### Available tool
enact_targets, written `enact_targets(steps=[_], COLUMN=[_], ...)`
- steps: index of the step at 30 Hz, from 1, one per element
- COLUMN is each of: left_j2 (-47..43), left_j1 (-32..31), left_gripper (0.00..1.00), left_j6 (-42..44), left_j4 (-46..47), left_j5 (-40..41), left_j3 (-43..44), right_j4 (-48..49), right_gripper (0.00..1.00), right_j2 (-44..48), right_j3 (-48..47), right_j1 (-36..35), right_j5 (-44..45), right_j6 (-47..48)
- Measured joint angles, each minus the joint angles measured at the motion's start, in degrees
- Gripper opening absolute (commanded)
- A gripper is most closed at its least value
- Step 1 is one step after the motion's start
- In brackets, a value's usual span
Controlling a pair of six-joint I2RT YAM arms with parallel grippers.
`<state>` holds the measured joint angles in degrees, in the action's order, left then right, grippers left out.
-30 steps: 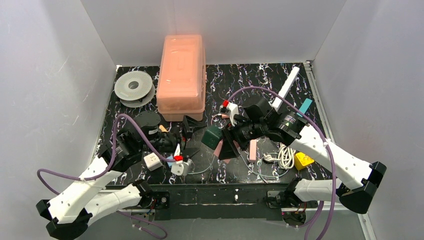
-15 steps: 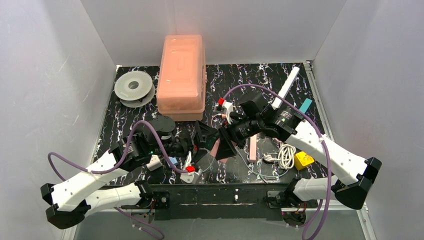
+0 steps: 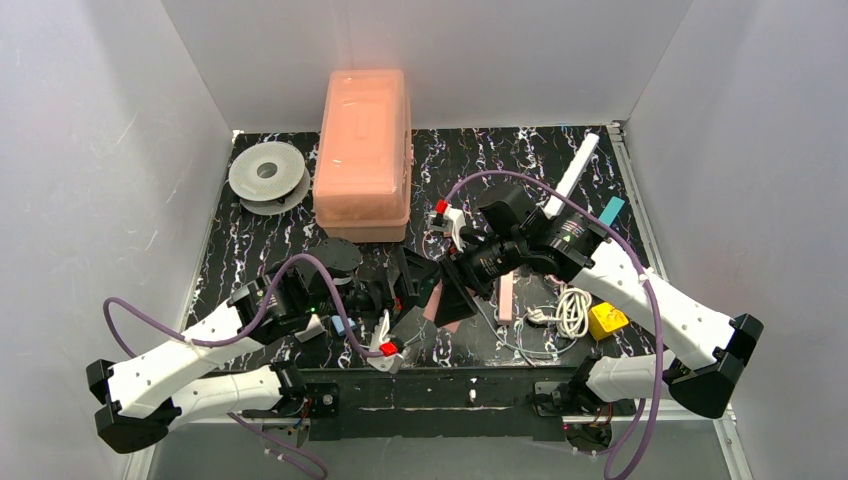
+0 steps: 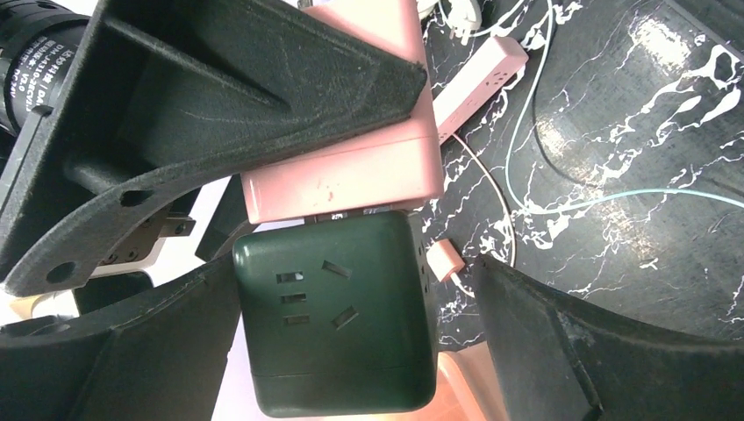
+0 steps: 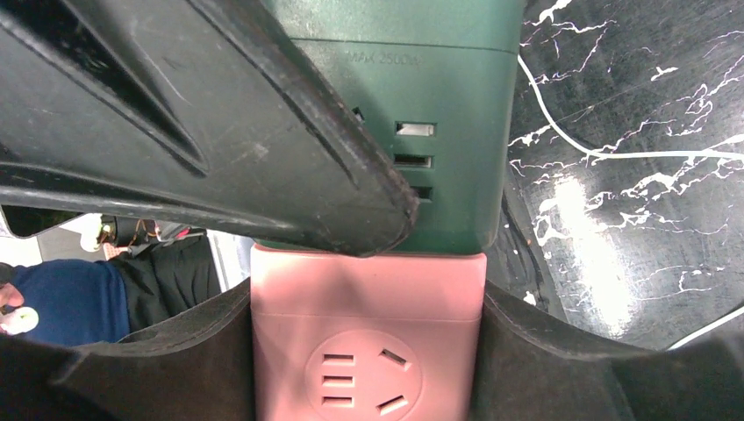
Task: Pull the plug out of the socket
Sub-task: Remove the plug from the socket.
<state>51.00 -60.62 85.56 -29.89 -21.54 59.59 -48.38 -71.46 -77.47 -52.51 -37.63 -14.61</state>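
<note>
Top external view: left gripper [image 3: 408,297] and right gripper [image 3: 446,288] meet above the black marbled table [image 3: 250,250].
Left wrist view: the dark green plastic cube socket [image 4: 338,316] sits between the widely spread left fingers [image 4: 561,351], with a gap on one side, and is joined to the pink plastic cube plug [image 4: 351,167]. Right wrist view: the right fingers [image 5: 570,368] clench the pink cube on both sides.

You have a black table top with white marble veins [image 3: 480,160]. Beyond the right gripper [image 3: 445,292] lies a pink plastic lidded box [image 3: 363,150], and further left a grey plastic spool [image 3: 266,175]. On the right of this gripper lie a coiled white cable [image 3: 572,312] and a yellow plastic block [image 3: 606,320].
</note>
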Motion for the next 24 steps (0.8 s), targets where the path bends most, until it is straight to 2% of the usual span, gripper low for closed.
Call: enact_targets(steps=[2,7,15,19,22,23,24], left_j2=[0.02,1.01,3.17,3.17,3.17,3.17,3.15], left_j1=[0.0,0.0,-0.7,-0.98,-1.29,-1.42,-1.49], left_gripper=[0.98,0.78,0.33,0.29,0.05,0.0,0.0], left_j6=[0.44,0.61,-1.79,-2.25,-2.51,-2.58,-2.64], left_j4=[0.07,-0.11,-0.13,-0.11,-0.11,-0.11,-0.11], left_j5=[0.46,1.81,5.05,6.69,7.56,7.85,8.0], left_j3=[0.02,0.35,1.75,2.1,2.1,2.1,2.1], right_j4=[-0.22,-1.46,-2.58,-2.75,-2.73,-2.73,-2.69], right_gripper=[0.01,0.01,0.01,0.01,0.01,0.01,0.01], right_j2=[0.0,0.0,-1.11,-1.66,-1.68,-1.68,-1.68], right_j3=[0.0,0.0,-1.33,-2.32,-2.36,-2.36,-2.36], right_j1=[0.0,0.0,-0.02,-0.11,-0.24,-0.31,-0.39], right_j5=[-0.09,-0.04,1.18,2.08,2.78,2.93,3.15], right_j6=[0.02,0.26,0.98,1.09,1.11,1.11,1.09])
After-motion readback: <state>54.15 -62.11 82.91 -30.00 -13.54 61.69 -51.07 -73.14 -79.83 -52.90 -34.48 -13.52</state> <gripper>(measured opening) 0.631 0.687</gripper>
